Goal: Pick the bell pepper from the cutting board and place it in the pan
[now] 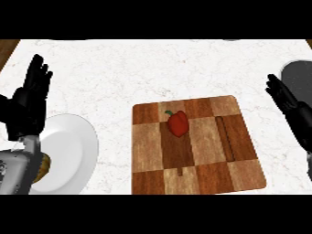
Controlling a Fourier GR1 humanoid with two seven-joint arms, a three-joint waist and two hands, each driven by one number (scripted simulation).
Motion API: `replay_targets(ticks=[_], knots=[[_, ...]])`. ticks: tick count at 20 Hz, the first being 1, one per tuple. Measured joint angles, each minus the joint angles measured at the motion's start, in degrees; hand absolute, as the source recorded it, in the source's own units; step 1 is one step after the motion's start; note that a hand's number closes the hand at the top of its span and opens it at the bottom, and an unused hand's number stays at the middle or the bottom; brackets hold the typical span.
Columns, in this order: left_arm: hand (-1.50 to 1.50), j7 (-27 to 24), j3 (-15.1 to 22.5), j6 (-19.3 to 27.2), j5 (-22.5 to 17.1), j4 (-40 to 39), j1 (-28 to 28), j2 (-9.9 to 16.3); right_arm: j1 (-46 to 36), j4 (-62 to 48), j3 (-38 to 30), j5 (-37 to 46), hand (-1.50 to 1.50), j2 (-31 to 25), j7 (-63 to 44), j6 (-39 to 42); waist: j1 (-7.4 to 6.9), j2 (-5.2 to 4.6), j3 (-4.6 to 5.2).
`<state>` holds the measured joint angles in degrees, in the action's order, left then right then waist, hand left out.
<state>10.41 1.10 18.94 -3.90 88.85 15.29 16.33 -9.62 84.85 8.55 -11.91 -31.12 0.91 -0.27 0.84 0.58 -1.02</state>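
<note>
Left hand (24,103) upright at the left edge, fingers straight, holding nothing; resting. Just beside it, a white plate (74,151), partly hidden by the left forearm. Centre: chequered cutting board (206,169) on the marble counter (151,68); red bell pepper (178,123) lies on the board's upper left part, green stem toward the far side. Right hand (294,116) at the right edge, fingers extended, empty, well apart from the pepper. Dark pan (308,75) sits just behind that hand, partly cut by the frame. Judgement: task at the start, pepper not yet grasped. Next move calls for the right hand to travel left over the board and close round the pepper.
</note>
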Motion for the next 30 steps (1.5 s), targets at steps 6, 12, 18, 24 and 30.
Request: replay_targets(ticks=[6,12,18,24,30], knots=[[0.0,-1.03,2.7,-2.95,0.23,0.23,2.16,-0.26,-7.71,-2.11,9.64,-2.93,1.5,3.98,2.18,15.0,-5.32,-1.75,0.65],[0.0,-3.01,3.18,-6.39,-1.66,-1.67,0.13,-0.56,-14.43,-9.91,11.1,4.61,-1.5,4.27,19.07,20.25,-4.23,-1.59,0.81],[0.0,-4.88,2.17,-7.82,-2.36,-3.56,-0.84,-0.59,-23.26,-18.1,6.56,9.72,-1.5,-2.02,31.43,24.45,-2.8,-1.19,0.93],[0.0,-6.46,0.46,-9.79,-3.27,-5.48,-0.75,0.46,-33.05,-19.95,8.77,16.99,-1.5,-8.91,31.22,30.07,-2.33,-0.94,1.04],[0.0,-6.52,-0.92,-10.74,-3.44,-6.48,-0.37,0.81,-42.79,-19.86,9.29,19.65,-1.5,-8.39,23.55,35.94,-1.78,-0.68,1.07]])
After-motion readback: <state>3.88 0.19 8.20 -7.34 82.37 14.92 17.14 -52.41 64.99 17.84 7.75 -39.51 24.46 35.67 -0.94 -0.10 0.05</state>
